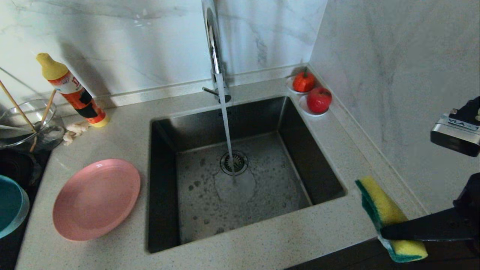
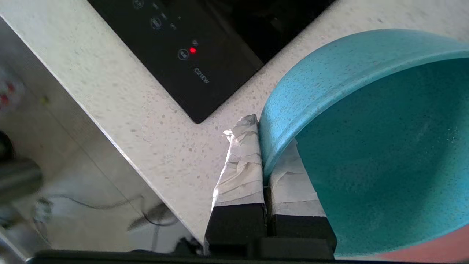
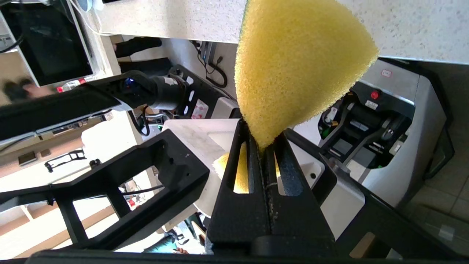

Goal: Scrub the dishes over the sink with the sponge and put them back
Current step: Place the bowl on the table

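The steel sink fills the middle of the head view, and water runs from its chrome tap. On the counter to its left lies the pink plate. At the far left edge the teal bowl is lifted and tilted. My left gripper is shut on the bowl's rim, one taped finger outside and one inside. Two chopsticks lean in a glass bowl at the back left. My right gripper is shut on the yellow sponge, held off the counter's front right corner.
A black cooktop lies under the lifted bowl. A glass bowl and a detergent bottle stand at the back left. Two white saucers with red fruit sit at the sink's back right corner, against the marble wall.
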`<state>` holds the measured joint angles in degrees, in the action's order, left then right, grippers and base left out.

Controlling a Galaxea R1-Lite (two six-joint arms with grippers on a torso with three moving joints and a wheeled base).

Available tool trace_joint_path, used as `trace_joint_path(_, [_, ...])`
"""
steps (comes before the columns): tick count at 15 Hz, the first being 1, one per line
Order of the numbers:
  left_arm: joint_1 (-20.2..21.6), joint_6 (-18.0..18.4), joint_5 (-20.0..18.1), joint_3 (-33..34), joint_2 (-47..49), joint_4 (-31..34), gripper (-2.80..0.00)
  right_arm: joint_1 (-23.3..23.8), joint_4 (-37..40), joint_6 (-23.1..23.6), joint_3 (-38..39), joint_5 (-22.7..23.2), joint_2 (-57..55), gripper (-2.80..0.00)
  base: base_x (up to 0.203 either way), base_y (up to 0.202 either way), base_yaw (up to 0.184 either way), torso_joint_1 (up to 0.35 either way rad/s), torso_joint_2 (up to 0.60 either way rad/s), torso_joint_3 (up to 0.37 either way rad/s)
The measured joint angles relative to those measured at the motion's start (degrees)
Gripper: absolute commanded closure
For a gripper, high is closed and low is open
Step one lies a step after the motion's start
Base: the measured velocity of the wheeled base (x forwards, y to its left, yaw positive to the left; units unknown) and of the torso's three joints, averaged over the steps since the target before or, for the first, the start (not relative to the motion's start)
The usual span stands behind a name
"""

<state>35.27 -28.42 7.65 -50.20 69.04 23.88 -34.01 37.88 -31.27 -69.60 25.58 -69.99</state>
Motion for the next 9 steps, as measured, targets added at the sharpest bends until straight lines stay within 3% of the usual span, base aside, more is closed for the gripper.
trace_joint_path(5, [3.5,-2.2,-4.0,-0.6,8.4,-3.3,0.0,0.0,-0.3,0.8,0.0,0.0,-0.4,0.0,0.0,0.0,0.0,0.0,0.0,0.0])
trace_joint_path(9, [6.6,-2.4,-4.5,-3.1,15.6,-8.3,0.0,0.0,-0.4,1.0,0.5,0.0,-0.5,0.0,0.0,0.0,0.0,0.0,0.0,0.0])
